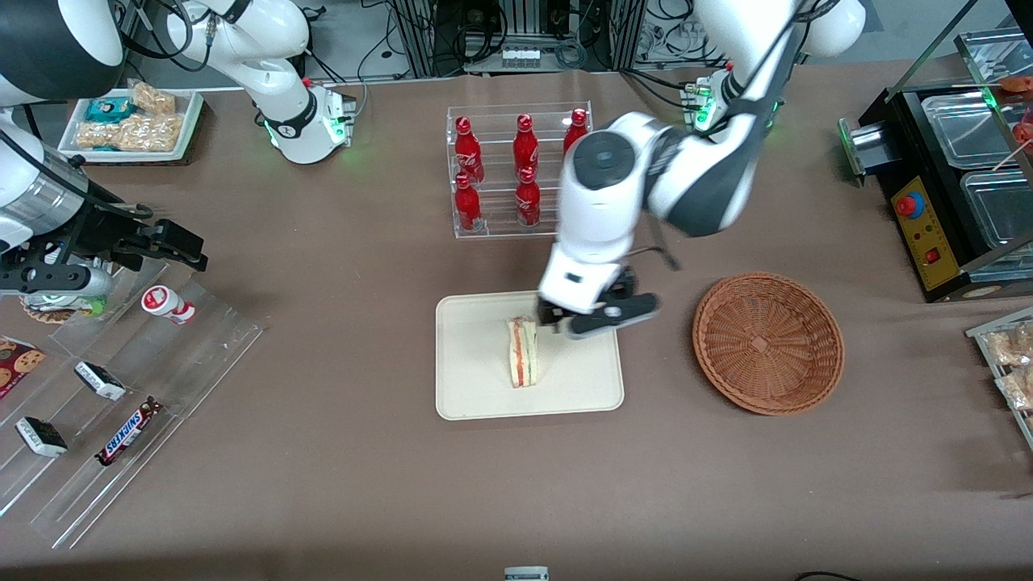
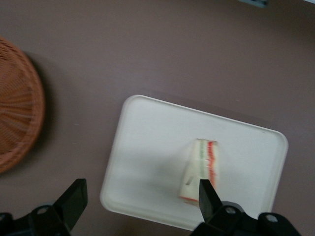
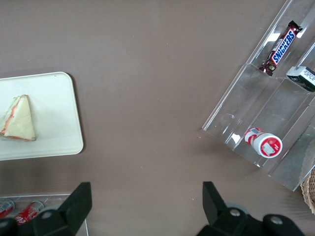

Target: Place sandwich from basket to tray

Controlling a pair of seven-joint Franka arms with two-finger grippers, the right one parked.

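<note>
One sandwich [image 1: 523, 353], one tray [image 1: 476, 387] and one basket [image 1: 767, 343] make up the task's set; farther from the front camera a clear rack [image 1: 520, 171] holds six red bottles [image 1: 526, 145], and toward the parked arm's end a stepped acrylic rack [image 1: 121, 403] carries a Snickers bar [image 1: 127, 431], two dark wrapped bars [image 1: 100, 380] and one small red-and-white cup [image 1: 167, 304]. The sandwich stands on the tray near its middle, its red, orange and green layers showing along the cut edge between pale bread faces. Cream tray floor lies bare all round it, the widest strip toward the basket, with the low rim intact on every side. The gripper [image 1: 595, 311] hangs over the tray's edge at about 2 o'clock from the sandwich, fingers [image 2: 74, 199] spread wide apart and gripping nothing. The basket sits at 3 o'clock from the tray in the front view, bare brown table [image 1: 363, 266] between them.
</note>
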